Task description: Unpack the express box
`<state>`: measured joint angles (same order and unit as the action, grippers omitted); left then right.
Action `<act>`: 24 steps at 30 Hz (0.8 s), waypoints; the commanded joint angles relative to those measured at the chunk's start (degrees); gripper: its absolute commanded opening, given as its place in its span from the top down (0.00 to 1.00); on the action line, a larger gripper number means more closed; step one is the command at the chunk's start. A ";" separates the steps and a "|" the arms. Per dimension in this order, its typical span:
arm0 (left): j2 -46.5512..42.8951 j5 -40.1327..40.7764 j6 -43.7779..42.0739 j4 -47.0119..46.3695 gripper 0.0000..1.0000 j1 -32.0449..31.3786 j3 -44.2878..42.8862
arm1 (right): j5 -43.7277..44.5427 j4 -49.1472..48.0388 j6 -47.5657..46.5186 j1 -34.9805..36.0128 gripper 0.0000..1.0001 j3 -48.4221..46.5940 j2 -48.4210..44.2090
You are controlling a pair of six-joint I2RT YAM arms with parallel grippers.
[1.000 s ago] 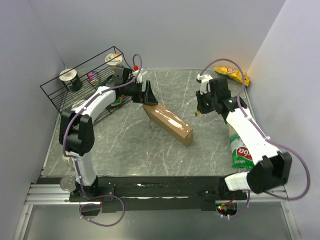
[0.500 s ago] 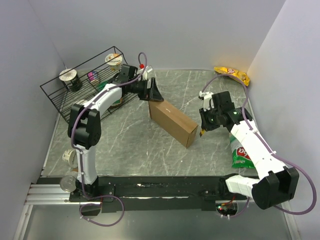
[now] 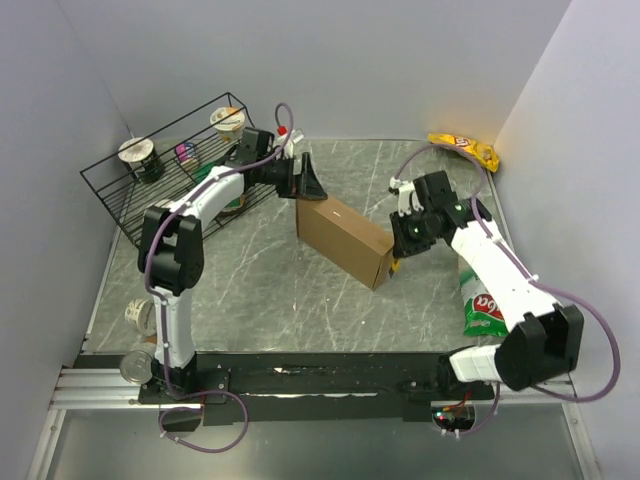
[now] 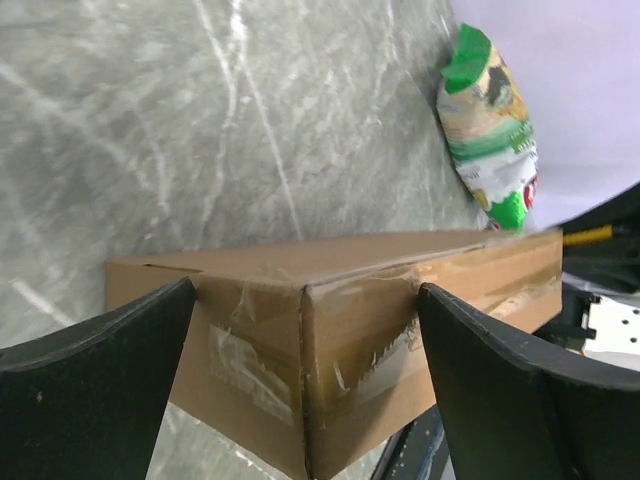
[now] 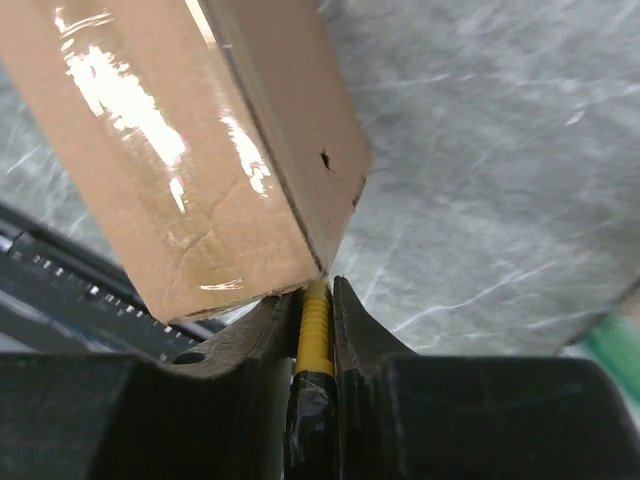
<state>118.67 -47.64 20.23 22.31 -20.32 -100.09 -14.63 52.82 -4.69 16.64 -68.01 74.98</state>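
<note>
left tool [image 4: 305,290] gaped around the express box [image 3: 345,240], probably bracing it; right tool [image 5: 316,290] pinched a yellow cutter [image 5: 313,325] against its corner.

The express box [image 3: 343,240], plain brown cardboard (its seams sealed with clear tape), is seen closed; one end is framed between the spread left fingers [image 4: 100,380], the opposite corner just ahead of the right fingers [image 5: 360,335].
</note>
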 commanded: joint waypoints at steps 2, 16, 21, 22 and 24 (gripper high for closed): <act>-6.95 -0.44 0.42 2.22 0.01 1.07 6.39 | 2.85 -7.72 0.30 0.40 1.00 -10.19 6.84; -16.89 -0.35 0.69 3.54 0.04 5.81 19.06 | 2.59 -8.61 -0.50 1.90 1.00 -34.19 27.31; -14.18 -0.87 1.39 2.57 0.04 5.99 16.87 | 2.42 -8.61 -0.23 2.87 1.00 -37.37 31.36; -13.56 -1.31 1.57 2.48 0.04 5.90 16.08 | 2.42 -8.52 -0.06 2.95 1.00 -37.90 31.80; -11.63 -2.46 2.35 2.13 0.04 5.99 13.62 | 2.42 -8.17 0.03 3.13 1.00 -38.34 31.98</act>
<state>103.31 -44.64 20.45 24.60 -12.73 -82.61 -5.28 46.37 -6.74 16.29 -103.42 105.91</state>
